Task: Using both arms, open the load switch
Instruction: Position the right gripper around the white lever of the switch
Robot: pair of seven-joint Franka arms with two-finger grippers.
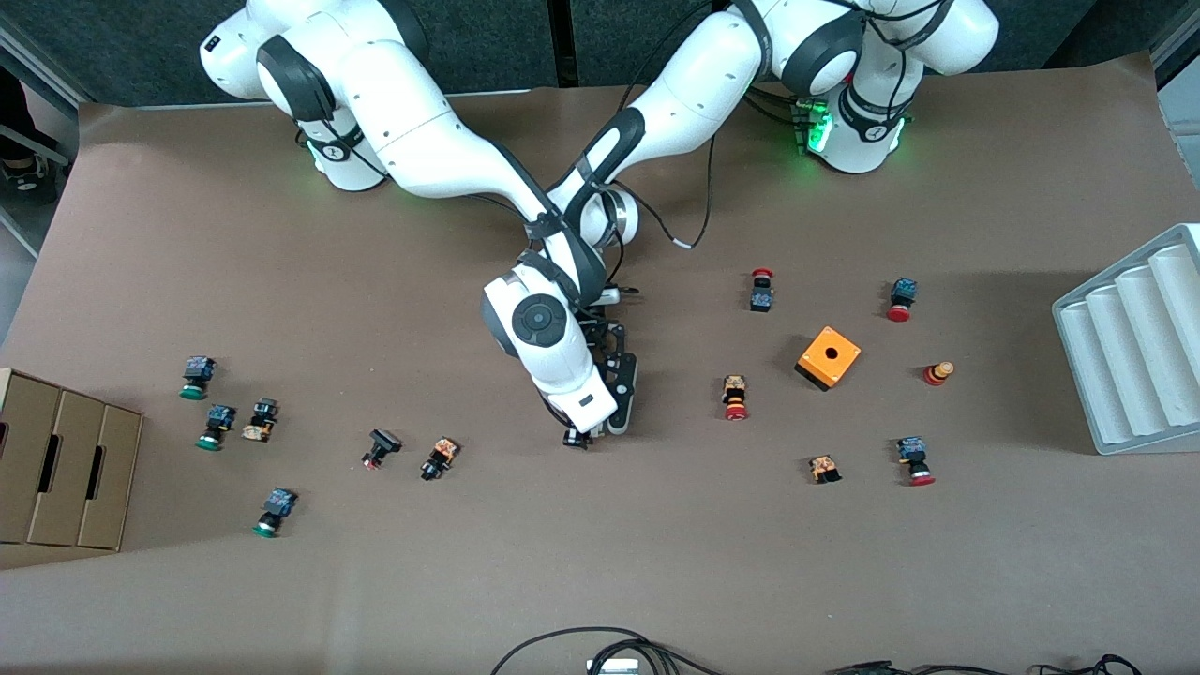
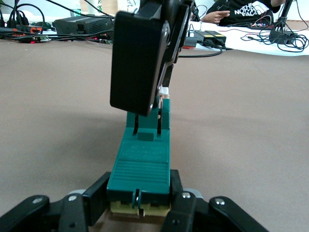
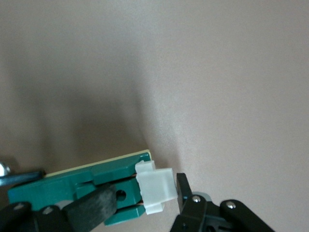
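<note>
Grip on both ends is the step you are in: the slim green rectangular load switch [image 2: 145,164] is held up off the brown paper-covered table [image 1: 600,562] at mid-table, directly under the two crossed white arms, and you can barely see it in the front view.

Your left gripper [image 2: 140,205] is clamped on the switch's near end, one black finger [image 2: 94,198] pressed against each side of the green body. Your right gripper [image 3: 145,203] is down at the opposite end, straddling the white sliding piece [image 3: 154,186]: one padded finger [image 3: 94,205] lies against the green body just beside it and the other finger stands just clear of the white piece, so you cannot call that a firm hold yet.

For the next move, I judge you need the right fingers fully seated on the white piece, then a straight pull along the switch's length while the left holds the body still. Any twist could slip the small white piece out of the pads.

Writing: nothing readable on the switch itself. In the left wrist view, "THE NORTH FACE" shows in white on a black shirt [image 2: 244,12] above the right gripper's black housing [image 2: 140,53].
</note>
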